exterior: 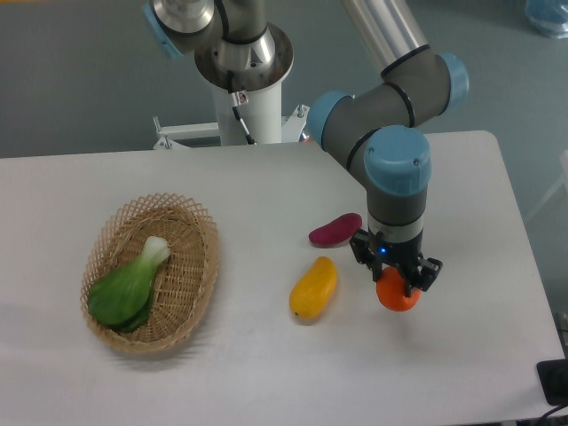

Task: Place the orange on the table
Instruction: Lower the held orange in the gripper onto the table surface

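- Fingers (410, 282) of the two-finger gripper (397, 277) are clamped on the orange (398, 295), one dark pad at each side of the fruit's upper half.
- Orange hangs over the right-hand part of the table (266, 373), its underside clear of the white surface.
- UR5e arm (390, 106) reaches down from its base at the table's far edge, wrist pointing straight down over the fruit, a small blue light showing on the gripper body.
- Yellow fruit (313, 287), elongated, lies on the table to the left of the orange, near but apart from it.
- Purple vegetable (335, 230), oblong, lies just beyond the yellow fruit and beside the wrist, also on the bare tabletop.
- Wicker basket (200, 266) stands well apart at the left side of the table.
- Green leafy vegetable (129, 288) with a pale stalk lies inside the basket, stalk end pointing toward the far rim.
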